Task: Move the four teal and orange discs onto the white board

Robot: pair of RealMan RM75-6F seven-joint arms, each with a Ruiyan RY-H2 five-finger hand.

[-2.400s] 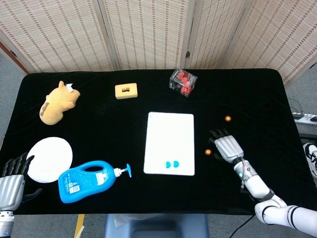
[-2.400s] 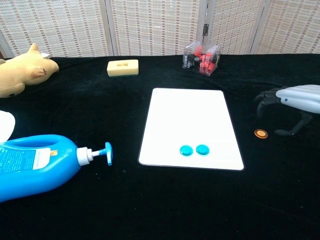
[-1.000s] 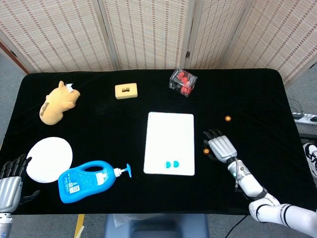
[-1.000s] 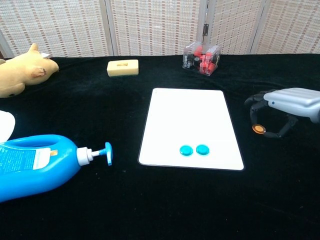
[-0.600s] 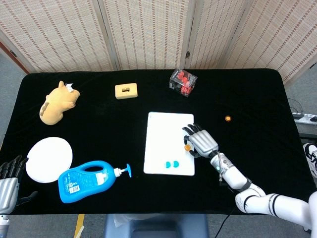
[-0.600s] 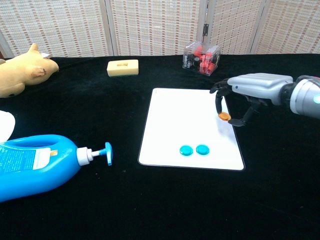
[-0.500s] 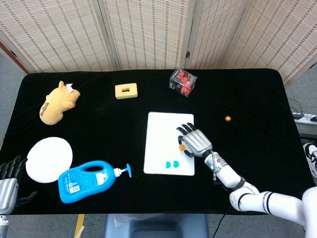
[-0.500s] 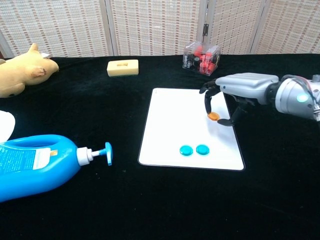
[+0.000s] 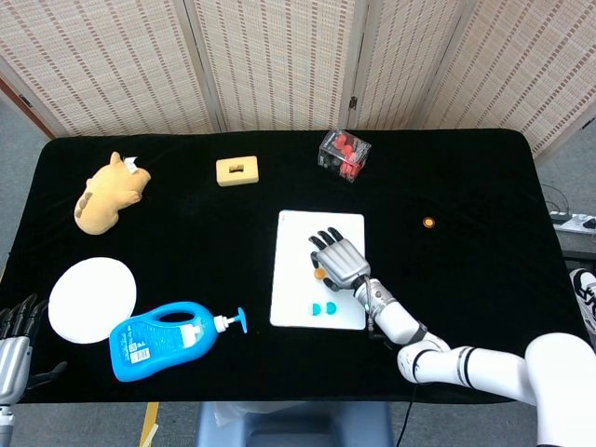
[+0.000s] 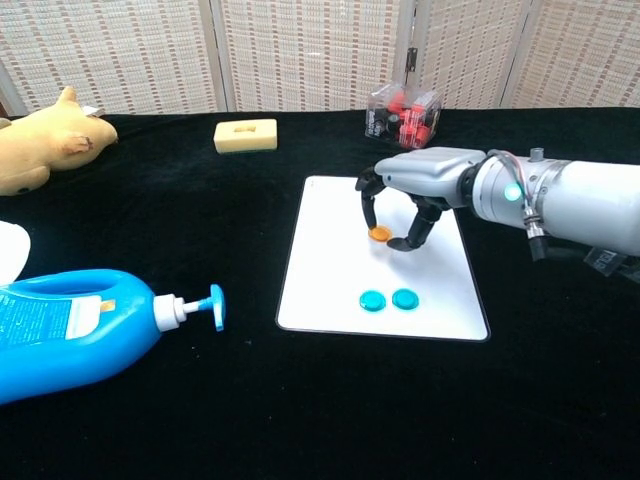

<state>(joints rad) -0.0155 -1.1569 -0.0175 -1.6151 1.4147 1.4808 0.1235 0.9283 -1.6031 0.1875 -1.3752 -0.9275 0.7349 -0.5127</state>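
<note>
Right hand (image 10: 405,205) hangs over the middle of the white board (image 10: 330,290), pinching an orange disc (image 10: 380,234) betw. thumb and a fingertip — other fingers curled down around it. In the chest view the disc looks raised off the board; can't tell for sure whether it touches. Two teal discs (image 10: 388,300) lie side by side on the board's near part, just apart from each other, below the hand. A second orange disc (image 9: 428,223) sits on the black table (image 9: 186,223), well to the right of the board, w/ nothing near it.

Left hand (image 9: 11,349) shows only at the bottom-left corner of the head view, over the table's front-left corner, fingers spread and holding nothing.

Elsewhere on the cloth — blue pump bottle (image 9: 168,337) lying on its side near the front-left, white round plate (image 9: 91,298) just left of it, tan plush toy (image 9: 107,194) further back, yellow block (image 9: 237,171) w/ a slot, clear box of red pieces (image 9: 345,155) behind the board.
</note>
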